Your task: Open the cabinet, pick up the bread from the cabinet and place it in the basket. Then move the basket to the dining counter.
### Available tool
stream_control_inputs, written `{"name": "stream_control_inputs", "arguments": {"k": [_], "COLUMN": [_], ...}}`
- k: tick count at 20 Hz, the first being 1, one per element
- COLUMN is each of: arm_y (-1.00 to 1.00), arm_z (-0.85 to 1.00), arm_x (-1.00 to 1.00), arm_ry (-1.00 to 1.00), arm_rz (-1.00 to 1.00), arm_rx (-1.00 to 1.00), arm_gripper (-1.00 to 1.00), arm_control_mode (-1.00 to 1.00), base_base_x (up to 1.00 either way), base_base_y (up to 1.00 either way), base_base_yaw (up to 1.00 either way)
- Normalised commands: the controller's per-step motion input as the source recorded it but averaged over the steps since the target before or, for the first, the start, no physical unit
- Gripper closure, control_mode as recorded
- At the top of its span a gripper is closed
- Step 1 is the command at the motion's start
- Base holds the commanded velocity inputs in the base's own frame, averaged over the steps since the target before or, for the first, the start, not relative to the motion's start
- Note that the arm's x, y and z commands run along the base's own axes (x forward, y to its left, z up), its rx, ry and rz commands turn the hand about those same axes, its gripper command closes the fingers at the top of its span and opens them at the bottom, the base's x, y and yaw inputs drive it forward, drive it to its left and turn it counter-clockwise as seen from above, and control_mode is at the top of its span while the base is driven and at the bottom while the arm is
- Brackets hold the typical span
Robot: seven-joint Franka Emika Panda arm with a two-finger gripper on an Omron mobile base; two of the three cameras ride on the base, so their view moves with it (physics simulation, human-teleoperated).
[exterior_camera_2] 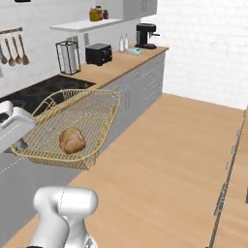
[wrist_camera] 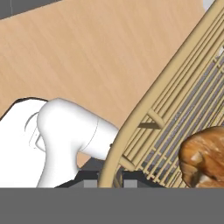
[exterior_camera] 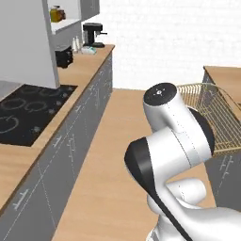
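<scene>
The tan wire-mesh basket hangs in the air, tilted, above the floor between the two counters. The brown bread lies on its mesh bottom. My gripper is shut on the basket's near rim at the left edge of the right base view. Close up in the hand view, the basket rim runs between my fingertips, with the bread at the lower right. From the left base view, the basket shows behind my arm, close to the light-wood dining counter. A light-grey cabinet panel hangs at the upper left.
A black hob is set in the wood worktop on the left, above grey drawer fronts. A toaster, a wire rack and a coffee machine stand further along it. Open wood floor runs between the counters.
</scene>
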Motion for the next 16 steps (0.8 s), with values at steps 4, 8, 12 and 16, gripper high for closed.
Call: {"name": "stream_control_inputs", "arguments": {"k": [4, 8, 12, 16], "arm_y": [0.00, 0.00, 0.00, 0.00], "arm_z": [0.00, 0.00, 0.00, 0.00], "arm_x": [0.00, 0.00, 0.00, 0.00], "arm_ry": [0.00, 0.00, 0.00, 0.00], "arm_rz": [0.00, 0.00, 0.00, 0.00], "arm_rx": [0.00, 0.00, 0.00, 0.00], "arm_gripper": [1.00, 1.00, 1.00, 1.00], "arm_control_mode": [1.00, 1.00, 1.00, 1.00], "base_base_x": [-0.17, -0.58, -0.88, -1.00], "base_base_y": [0.00, 0.12, 0.38, 0.28], "base_base_yaw": [-0.78, -0.69, -0.54, -0.47]}}
